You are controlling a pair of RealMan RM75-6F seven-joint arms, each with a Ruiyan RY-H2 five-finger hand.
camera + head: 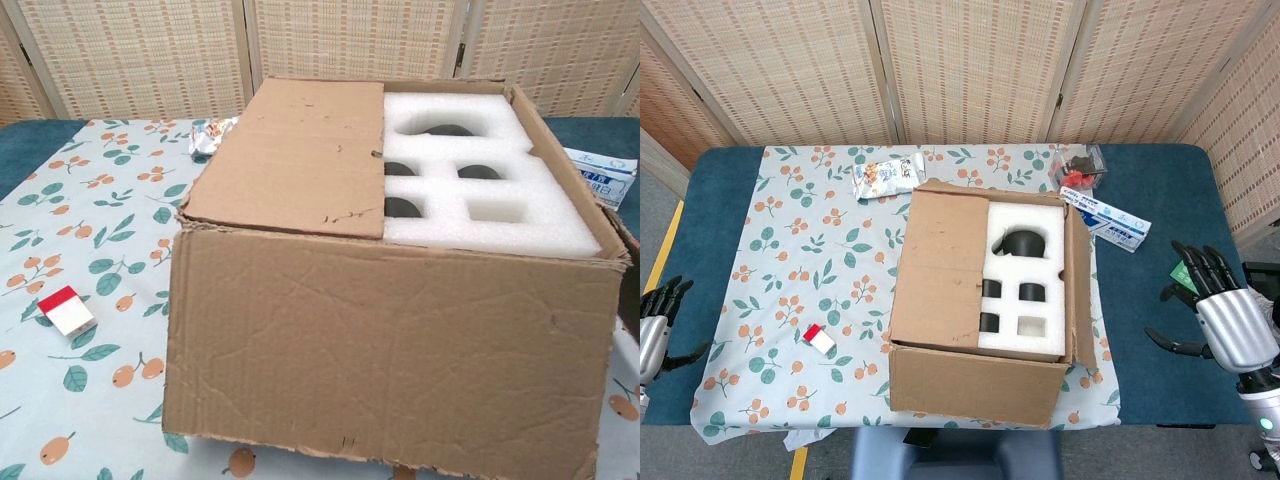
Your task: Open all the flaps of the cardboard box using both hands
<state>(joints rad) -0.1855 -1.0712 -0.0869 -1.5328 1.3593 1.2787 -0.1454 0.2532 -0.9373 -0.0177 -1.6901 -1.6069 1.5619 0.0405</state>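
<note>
The cardboard box [975, 385] [390, 360] stands mid-table. Its left flap [938, 268] [295, 155] lies closed over the left half. Its right flap [1083, 290] hangs folded down outside the right wall. White foam [1023, 285] [480, 190] with dark cut-outs shows in the uncovered half. My right hand [1225, 315] hovers over the blue table to the right of the box, fingers spread, holding nothing. My left hand [652, 320] is at the far left edge, fingers apart and empty. Neither hand shows in the chest view.
A small red-and-white box [819, 338] [67, 310] lies left of the carton. A snack packet [885, 176] sits behind it. A blue-white carton [1108, 222] [600, 175], a clear case with red items [1077, 168] and a green packet [1190, 268] lie to the right.
</note>
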